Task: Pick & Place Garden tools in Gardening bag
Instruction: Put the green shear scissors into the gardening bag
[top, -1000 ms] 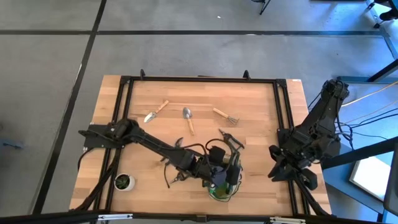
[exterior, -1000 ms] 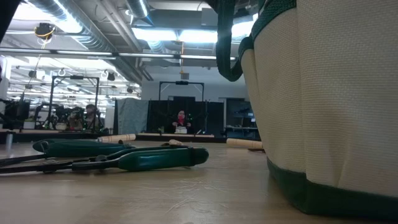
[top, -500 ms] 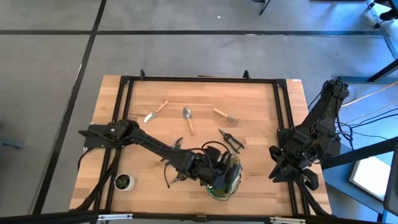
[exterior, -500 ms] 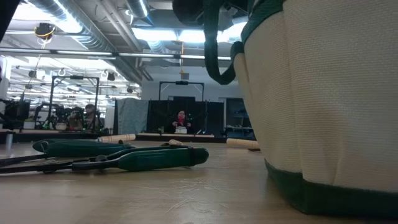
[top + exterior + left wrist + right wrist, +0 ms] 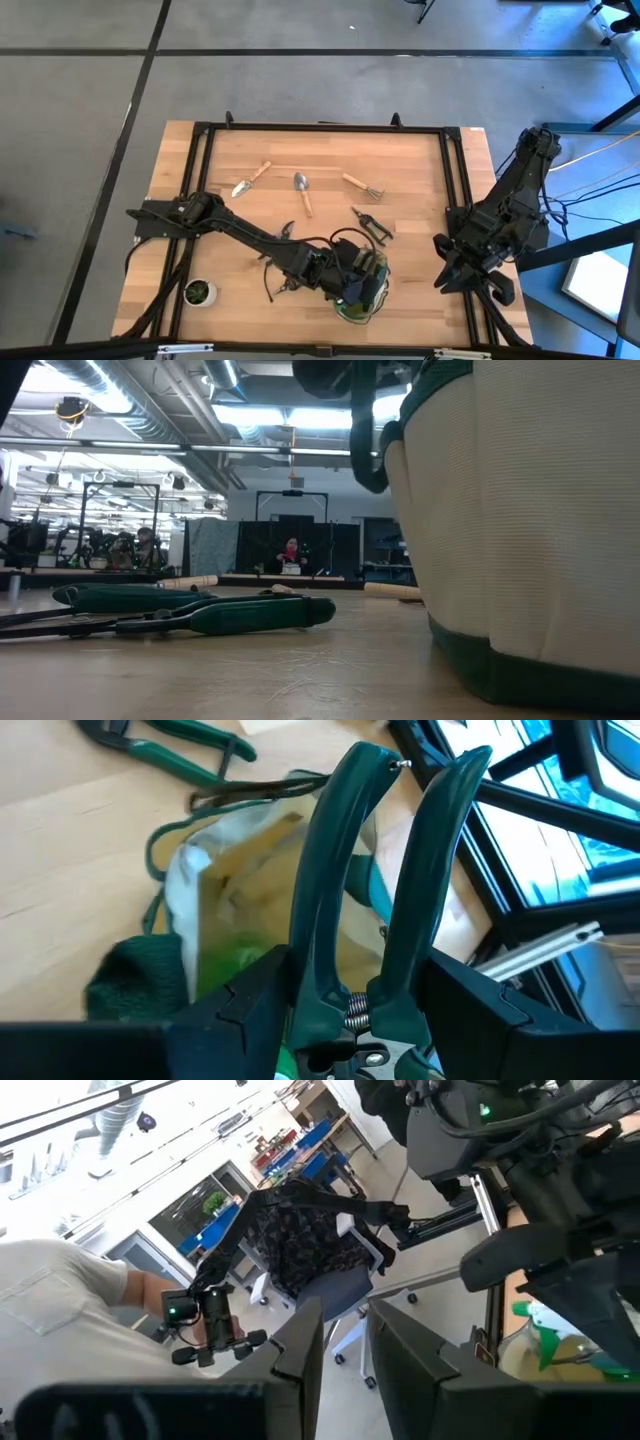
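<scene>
Gripping a pair of green-handled shears (image 5: 370,910), my left gripper (image 5: 345,1010) has its two fingers (image 5: 245,1005) closed on the tool near its spring, one on each side, with both handles pointing away from the wrist. Those handles hang right over the open mouth of the gardening bag (image 5: 215,890), whose pale lining and green contents show underneath them. From above, my left gripper (image 5: 362,278) sits at the bag (image 5: 360,300) near the front edge of the table (image 5: 420,190), the left arm reaching in across the boards from the left side.

Out from there, a second pair of shears (image 5: 372,223) lies flat on the wood just behind the bag; at table height it shows as long green handles (image 5: 200,615) lying level beside the bag's khaki wall (image 5: 530,520). Farther back lie three wooden-handled tools in a loose row: a pointed trowel (image 5: 250,180), a round-bladed scoop (image 5: 302,190) and a small fork (image 5: 364,186), all well apart from the bag. A small potted plant (image 5: 199,292) stands at the front left corner.

My right gripper (image 5: 447,272) waits over the right part of the table, its fingers (image 5: 300,1355) standing a little apart and holding nothing. A person's pale sleeve (image 5: 60,1310) shows in the room beyond it.
</scene>
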